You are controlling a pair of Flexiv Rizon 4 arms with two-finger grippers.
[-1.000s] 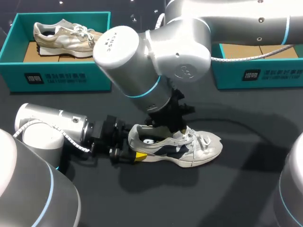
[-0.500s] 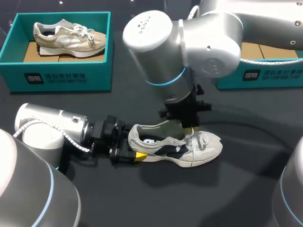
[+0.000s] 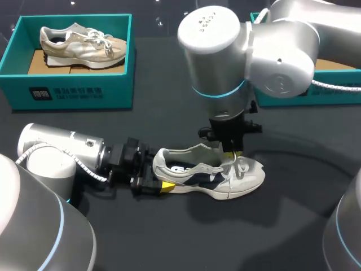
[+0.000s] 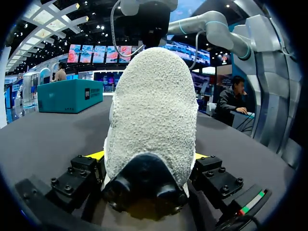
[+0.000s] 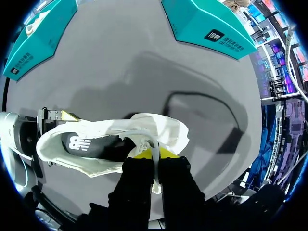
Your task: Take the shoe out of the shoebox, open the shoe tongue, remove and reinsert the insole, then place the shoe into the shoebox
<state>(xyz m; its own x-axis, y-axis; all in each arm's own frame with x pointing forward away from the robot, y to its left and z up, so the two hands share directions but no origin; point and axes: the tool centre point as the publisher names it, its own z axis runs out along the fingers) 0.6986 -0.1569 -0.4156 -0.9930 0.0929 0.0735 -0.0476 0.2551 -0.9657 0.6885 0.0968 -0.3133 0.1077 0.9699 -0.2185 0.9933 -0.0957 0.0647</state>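
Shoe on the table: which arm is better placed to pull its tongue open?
The right. The right gripper sits above the shoe, pinching the tongue, while the left gripper is clamped on the heel, steadying it.

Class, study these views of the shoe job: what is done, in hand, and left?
Done: the white and navy sneaker lies out on the black table. In hand: the left gripper clamps its heel while the right gripper pinches the white tongue to open it. Left: the dark insole, seen inside, comes out and back, then the sneaker goes into a teal shoebox.
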